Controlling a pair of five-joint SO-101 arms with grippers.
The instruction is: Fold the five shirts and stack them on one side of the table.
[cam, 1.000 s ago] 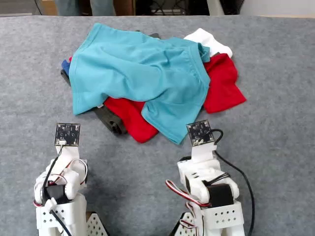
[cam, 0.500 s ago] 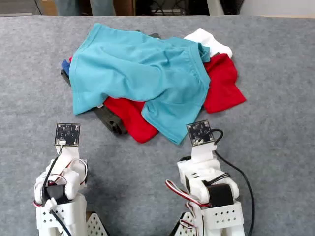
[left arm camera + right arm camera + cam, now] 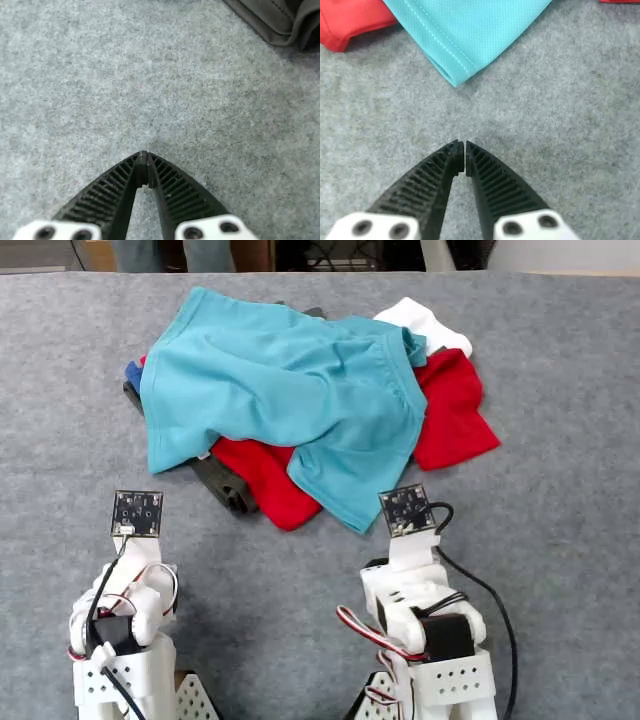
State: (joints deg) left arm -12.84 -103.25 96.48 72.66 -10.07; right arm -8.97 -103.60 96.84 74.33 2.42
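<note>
I see the surface (image 3: 560, 530) covered in a grey, felt-like mat with a fine speckled nap. All the shirts lie in one loose, unfolded heap at its far middle. On top is the teal shirt (image 3: 290, 390), a thin, smooth knit, spread wide and rumpled into soft ridges. One pointed corner hangs toward the right arm (image 3: 425, 620). In the right wrist view that corner (image 3: 465, 30) shows a fine mesh weave and a double row of pale stitching along the hem. The red shirt (image 3: 455, 410) sticks out from under the teal on both sides, matte and creased; I cannot tell whether it is one garment or two. A white shirt (image 3: 420, 320) is bunched at the far edge of the heap. A small bit of blue cloth (image 3: 132, 373) peeks out at the opposite end. A dark grey shirt (image 3: 222, 483) pokes out beneath the red, toward the left arm (image 3: 125, 610); its folded edge looks thicker, with a stitched seam. Both arms are white plastic, tucked back at the near edge, apart from the heap. The left hand (image 3: 143, 156) has black ribbed fingers pressed together at the tips above bare mat. The right hand (image 3: 464, 145) has its ribbed tips pressed together too, holding nothing, near the teal corner without touching it.
</note>
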